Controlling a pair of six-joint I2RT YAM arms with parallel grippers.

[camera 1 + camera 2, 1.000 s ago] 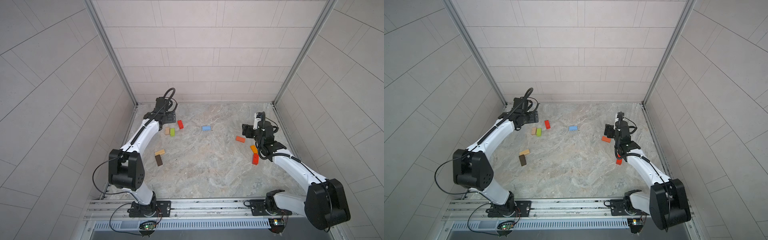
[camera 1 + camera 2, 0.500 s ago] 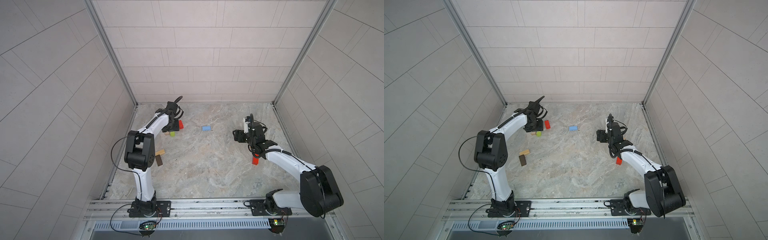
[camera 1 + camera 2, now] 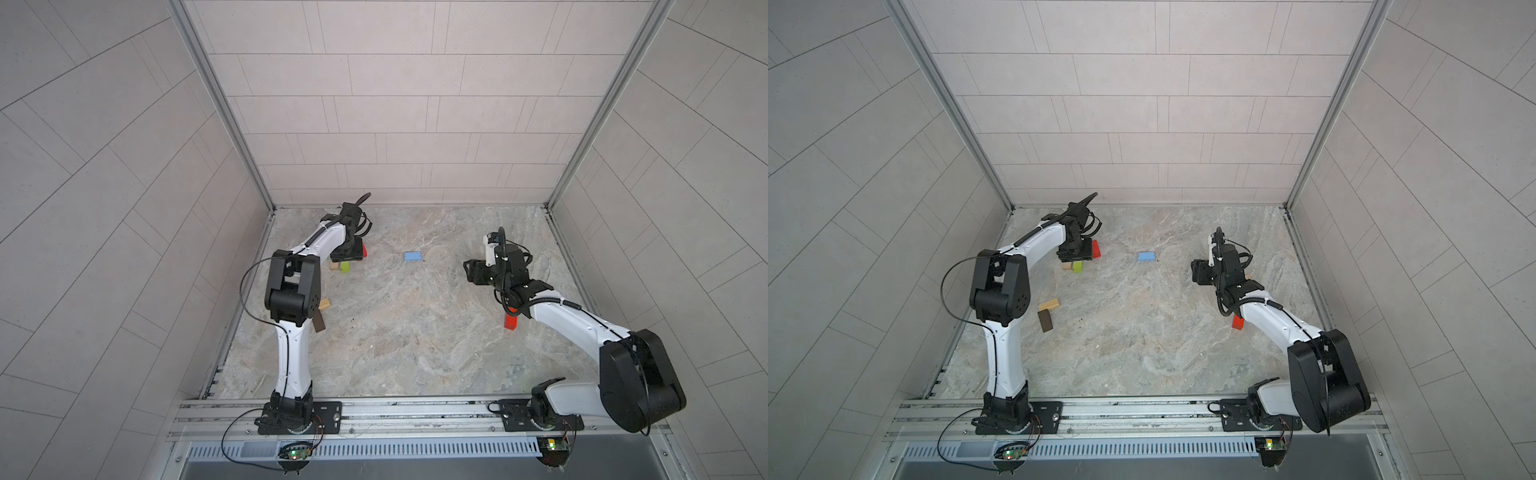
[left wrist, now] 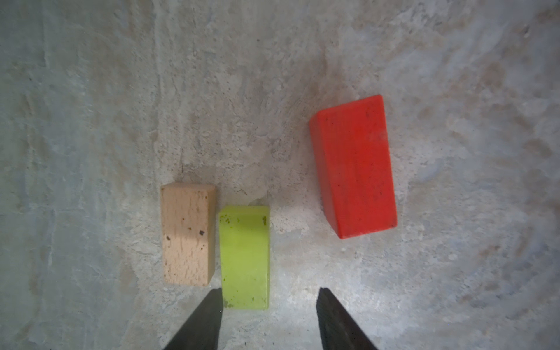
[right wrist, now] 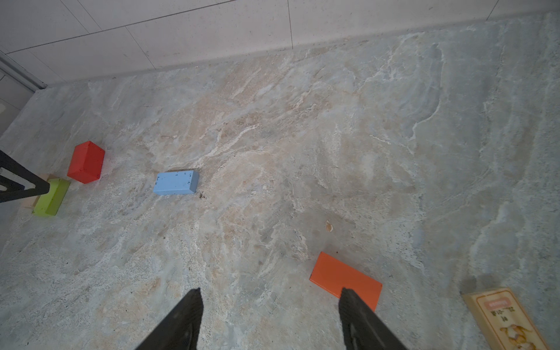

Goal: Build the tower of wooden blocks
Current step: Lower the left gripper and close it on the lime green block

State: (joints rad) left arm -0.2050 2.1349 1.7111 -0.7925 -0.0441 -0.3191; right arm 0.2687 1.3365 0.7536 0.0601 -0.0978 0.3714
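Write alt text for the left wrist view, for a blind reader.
The left gripper, jaws apart, points down at the end of a lime green block on a marbled table. A tan block lies close alongside the green one; a red block lies apart from both.

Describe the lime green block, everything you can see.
The lime green block is a small rectangular brick, apparently painted wood, its paint chipped dark at corners and edges. It lies flat on the marbled table, parallel to a tan block and slightly offset lengthwise; whether they touch is unclear. A red block lies apart on its other side. The left tool hangs over one end with jaws open, not gripping it.
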